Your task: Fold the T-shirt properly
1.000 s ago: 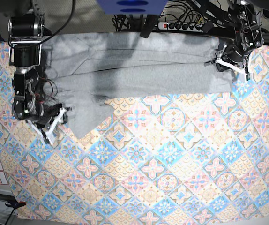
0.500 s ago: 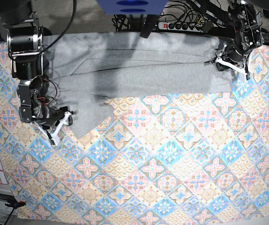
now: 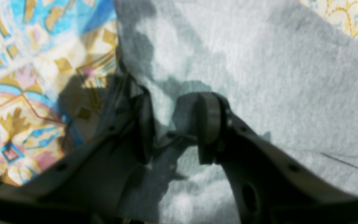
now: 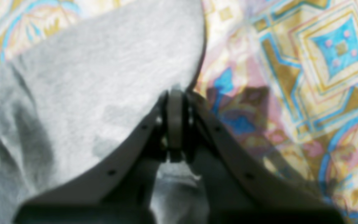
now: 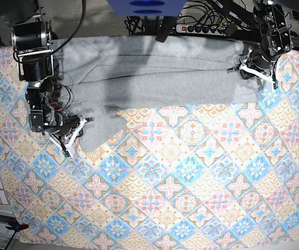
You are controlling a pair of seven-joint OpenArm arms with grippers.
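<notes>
**Right arm closes on the flap's edge while the left pins the far edge**

The T-shirt point(image 5: 154, 73) lies spread along the upper part of the base view, on the tile-patterned cloth point(image 5: 191, 182), with one flap hanging down toward the left-centre. The right gripper point(image 5: 72, 136), at the left of that view, is clenched on the grey fabric; its wrist camera shows the jaws pressed together with the T-shirt's curved edge point(image 4: 104, 77) pinched between them. Compared with the earlier frames, this gripper sits further right and slightly lower, and the arm above it has swung the same way, but the flap's edge still lies where it did. That suggests the side fold is about to start, not finished: the flap is bunched, not flat.

The left gripper point(image 5: 254, 69), at the upper right of the base view, has barely shifted. Its jaws point(image 3: 176, 124) stand apart around a ridge of grey cloth; whether they truly grasp it I cannot tell.
</notes>
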